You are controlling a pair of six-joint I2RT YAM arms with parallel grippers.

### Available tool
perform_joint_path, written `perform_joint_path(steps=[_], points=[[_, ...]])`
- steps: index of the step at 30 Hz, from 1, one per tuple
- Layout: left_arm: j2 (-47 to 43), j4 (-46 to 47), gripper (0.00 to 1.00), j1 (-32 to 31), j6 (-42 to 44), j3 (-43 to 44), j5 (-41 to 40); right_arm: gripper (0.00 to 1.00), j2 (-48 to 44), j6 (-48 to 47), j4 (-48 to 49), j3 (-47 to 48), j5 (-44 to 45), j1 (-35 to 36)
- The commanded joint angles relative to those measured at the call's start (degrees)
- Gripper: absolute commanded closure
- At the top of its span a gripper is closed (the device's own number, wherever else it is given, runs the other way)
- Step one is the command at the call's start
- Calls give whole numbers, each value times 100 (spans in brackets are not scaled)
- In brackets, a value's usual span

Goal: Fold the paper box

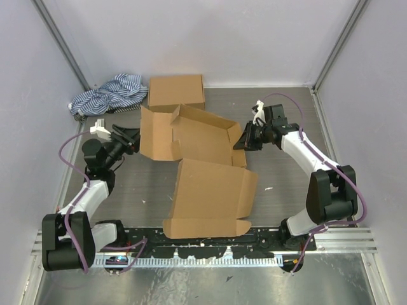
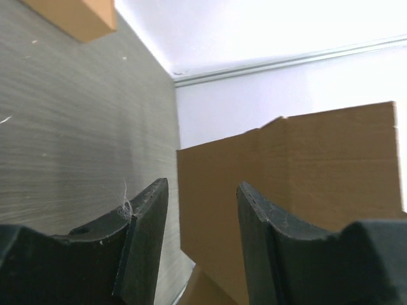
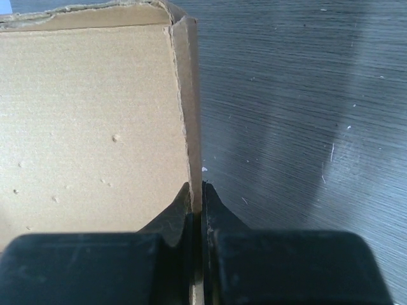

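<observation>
Right claw [image 3: 196,194] clamped tight on the right wall of the cardboard box [image 1: 210,184]. Left claw [image 2: 202,216] half open, holding nothing, just beside the box's left wall. Box lies opened out between both claws. Striped cloth [image 1: 109,93] behind its left corner.

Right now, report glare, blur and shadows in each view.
Left wrist: enclosure wall behind the cardboard flap blown out white, near fingers soft. Right wrist: a broad shadow crosses the table; box wall sharp. Top external: even, soft light.
</observation>
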Motion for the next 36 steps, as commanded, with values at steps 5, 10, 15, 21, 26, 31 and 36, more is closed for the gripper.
perform_joint_path(steps=[5, 10, 15, 21, 26, 31, 36], points=[[-105, 1074, 46, -76, -453, 5, 224, 99, -182, -26, 157, 67, -216, 48], [29, 1237, 46, -396, -446, 47, 162, 99, -63, -106, -69, 182, 299, 215], [61, 1421, 46, -554, -491, -90, 61, 99, 49, -131, -199, 191, 675, 277], [-32, 1453, 46, -592, -493, -279, 52, 99, 112, -108, -239, 189, 989, 383], [202, 1182, 46, -765, -185, -186, 171, 99, 152, -133, -375, 291, 1386, 581], [482, 763, 46, -959, 232, -35, 264, 99, 207, -134, -465, 314, 1711, 709], [639, -55, 47, -1109, 815, 92, 319, 99, 249, -121, -529, 336, 2043, 882]])
